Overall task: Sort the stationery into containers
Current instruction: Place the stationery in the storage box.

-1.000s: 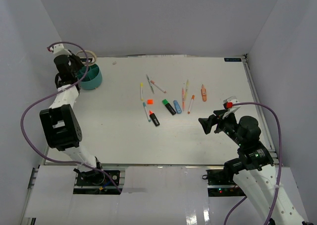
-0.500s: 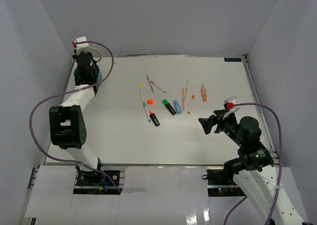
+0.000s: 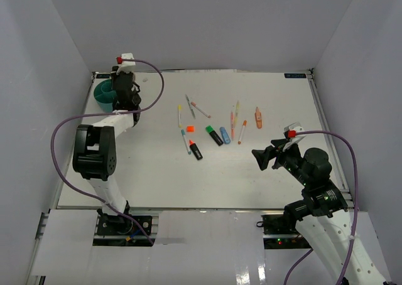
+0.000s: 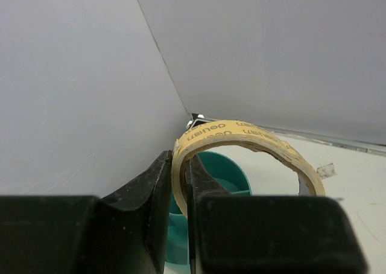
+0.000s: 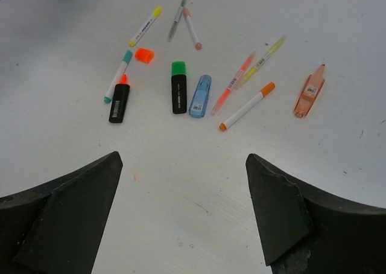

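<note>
While the left gripper (image 4: 180,174) pinches the wall of the tan tape ring (image 4: 217,130), the step in hand looks like the delivery of that ring to the teal cup (image 4: 228,172). In the left wrist view the ring is held off the surface, with the cup below and beyond it. From above, the gripper sits just beside the cup's right rim, at the far left corner of the table (image 3: 282,109). The next move probably calls for bringing the ring squarely over an open compartment before the fingers part; a wide hoop could catch on a divider. The ring is a thin, glossy band with printed lettering, and the cup is smooth round plastic.

The other stationery lies loose mid-table, well apart from the cup. From the left there is a teal-tipped pen (image 5: 118,76), an orange-and-black highlighter (image 5: 119,100) touching or nearly touching its tip, a yellow-tipped pen (image 5: 145,26) and a small orange piece (image 5: 144,55). Then come a green-capped highlighter (image 5: 178,87) and a translucent blue highlighter (image 5: 201,96), both short and chunky. Slim pastel pens fan out past them, ending at a flat peach-coloured piece (image 5: 309,93).

Near the right edge, the right gripper (image 5: 184,165) hangs over the white table with its matte black fingers spread wide, holding nothing.
</note>
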### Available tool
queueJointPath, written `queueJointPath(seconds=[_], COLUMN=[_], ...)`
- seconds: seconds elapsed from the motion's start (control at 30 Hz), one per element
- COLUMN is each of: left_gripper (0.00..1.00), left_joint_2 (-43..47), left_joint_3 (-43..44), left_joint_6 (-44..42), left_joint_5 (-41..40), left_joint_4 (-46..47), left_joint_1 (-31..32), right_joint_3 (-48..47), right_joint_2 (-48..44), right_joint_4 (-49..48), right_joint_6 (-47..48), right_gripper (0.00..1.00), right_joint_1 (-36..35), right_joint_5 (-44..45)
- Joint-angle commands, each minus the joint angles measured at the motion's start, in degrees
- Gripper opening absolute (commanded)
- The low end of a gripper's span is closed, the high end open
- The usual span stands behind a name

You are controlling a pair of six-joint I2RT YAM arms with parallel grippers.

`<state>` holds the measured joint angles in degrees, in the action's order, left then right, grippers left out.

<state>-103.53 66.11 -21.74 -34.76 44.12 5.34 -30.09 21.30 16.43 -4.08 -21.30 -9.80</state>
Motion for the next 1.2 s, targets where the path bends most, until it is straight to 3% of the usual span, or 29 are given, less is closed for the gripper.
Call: queueJointPath(seconds=[0.0, 0.4, 1.17], left_gripper=[0.00, 0.00, 0.00], left_joint_2=[-0.97, -3.26, -9.32], left_joint_3=[1.30, 2.27, 1.57], left_joint_6=[-5.68, -11.13, -19.48], left_joint_5=[-4.51, -10.32, -11.03], left_joint_4=[4.49, 4.83, 14.15], left_joint_1=[0.81, 0.98, 0.63], right_joint_3=[0.47, 0.56, 0.64], right_joint_2=[-0.47, -0.91, -0.03], right_joint_4=[-1.84, -1.75, -1.40], right_joint_6=[0.47, 0.47, 0.65], right_gripper=[0.90, 0.90, 0.90], right_joint_1=[-0.32, -0.32, -0.32], right_joint_5=[0.13, 0.31, 0.49])
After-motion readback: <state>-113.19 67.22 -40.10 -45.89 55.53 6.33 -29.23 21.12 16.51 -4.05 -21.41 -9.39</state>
